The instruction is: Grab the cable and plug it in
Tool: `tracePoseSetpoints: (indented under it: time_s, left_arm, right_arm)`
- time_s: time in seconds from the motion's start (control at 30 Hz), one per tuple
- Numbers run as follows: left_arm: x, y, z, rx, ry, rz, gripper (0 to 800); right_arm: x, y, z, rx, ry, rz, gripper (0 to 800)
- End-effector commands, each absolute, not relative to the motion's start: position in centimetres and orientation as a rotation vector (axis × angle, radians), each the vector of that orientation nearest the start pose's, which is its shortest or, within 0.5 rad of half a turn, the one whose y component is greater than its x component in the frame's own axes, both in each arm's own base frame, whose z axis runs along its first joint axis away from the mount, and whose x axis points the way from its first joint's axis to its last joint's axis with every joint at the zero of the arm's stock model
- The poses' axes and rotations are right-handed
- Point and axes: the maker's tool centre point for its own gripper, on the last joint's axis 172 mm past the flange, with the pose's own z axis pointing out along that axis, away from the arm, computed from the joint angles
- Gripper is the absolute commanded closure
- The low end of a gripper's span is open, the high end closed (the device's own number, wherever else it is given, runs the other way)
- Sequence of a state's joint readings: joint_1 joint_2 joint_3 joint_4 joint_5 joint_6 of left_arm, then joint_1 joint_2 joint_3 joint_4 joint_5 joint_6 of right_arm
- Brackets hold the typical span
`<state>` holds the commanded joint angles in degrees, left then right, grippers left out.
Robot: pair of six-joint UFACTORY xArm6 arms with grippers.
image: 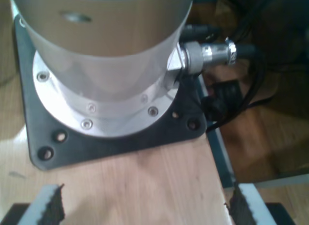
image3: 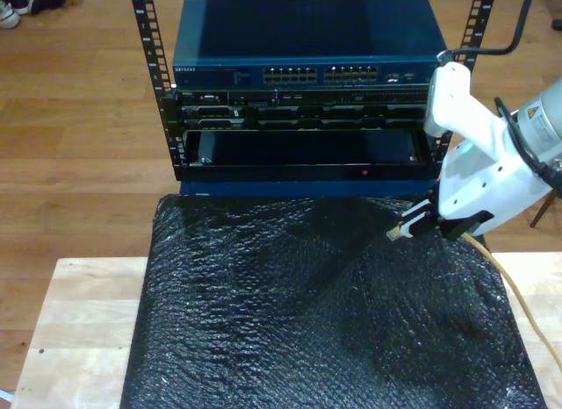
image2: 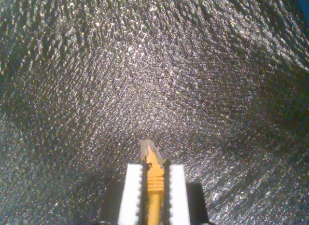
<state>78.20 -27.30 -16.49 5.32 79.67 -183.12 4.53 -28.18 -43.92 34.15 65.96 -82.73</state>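
Observation:
My second gripper (image2: 154, 169) is shut on the yellow-orange cable (image2: 154, 193) just behind its clear plug (image2: 148, 149), which sticks out past the white fingers (image2: 132, 191). In the exterior view this gripper (image3: 411, 226) hangs above the black mat's far edge on the exterior view's right, plug (image3: 392, 234) pointing toward the exterior view's left, and the cable (image3: 511, 284) trails back across the table. My first gripper (image: 145, 198) stands open over bare wood with nothing between its pads.
A blue network switch (image3: 307, 68) with rows of ports (image3: 320, 75) sits in a black rack (image3: 158, 84) beyond the table. A black textured mat (image3: 299, 321) covers the wooden table (image3: 79, 330). An arm's round base (image: 111, 65) on a black plate (image: 96, 145), with black cables (image: 241, 85).

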Motion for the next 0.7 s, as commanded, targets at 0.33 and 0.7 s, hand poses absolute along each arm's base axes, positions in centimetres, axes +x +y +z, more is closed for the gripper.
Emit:
tracePoseSetpoints:
  time_s: [0.33,0.7]
  left_arm:
    - [-0.3,11.9,5.8,1.653,-2.064,0.419,0]
    - [1.5,11.9,3.0,1.755,-2.121,0.433,0]
  right_arm:
    - [36.6,15.0,28.3,-2.157,-1.641,-0.588,800]
    - [37.0,15.0,28.6,-2.158,-1.645,-0.606,800]
